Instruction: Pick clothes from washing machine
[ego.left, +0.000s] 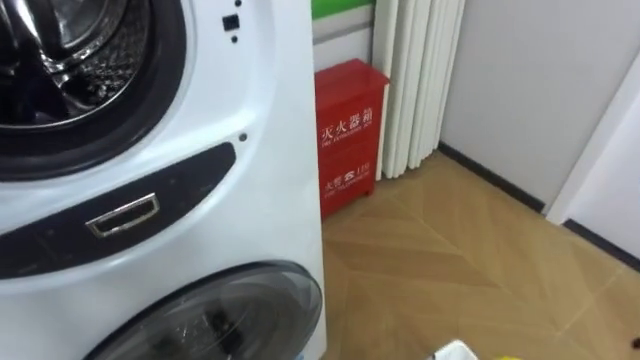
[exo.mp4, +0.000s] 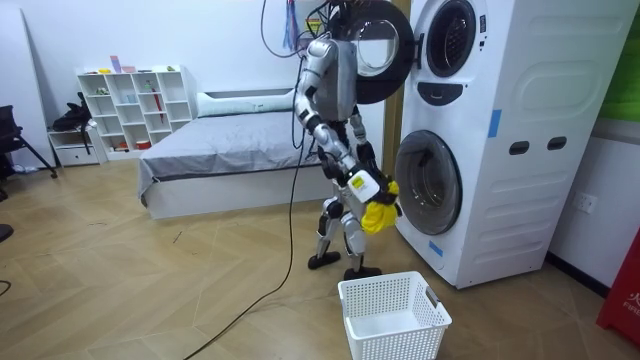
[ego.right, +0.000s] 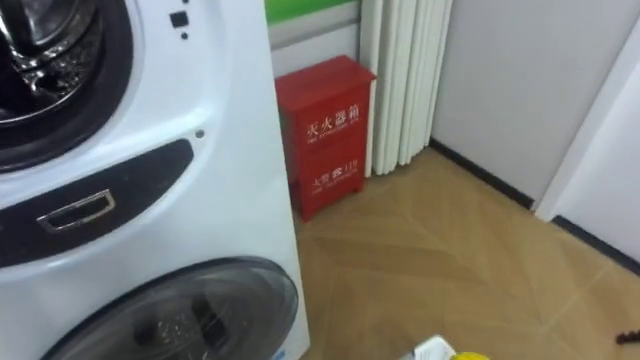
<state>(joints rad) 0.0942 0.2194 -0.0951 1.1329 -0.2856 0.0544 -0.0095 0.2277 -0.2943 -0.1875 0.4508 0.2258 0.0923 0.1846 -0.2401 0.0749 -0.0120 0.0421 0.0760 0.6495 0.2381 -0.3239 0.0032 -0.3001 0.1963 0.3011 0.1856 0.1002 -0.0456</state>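
The right hand is clenched round a yellow cloth, which hangs bunched just beneath the hand, a little toward the washing machine (the stacked white pair the robot stands facing). The cloth's long axis runs roughly up and down, with its loose end pointing at the floor. Just beyond the hand is the lower round door. Well below hand and cloth, and apart from both, a white basket stands on the floor.
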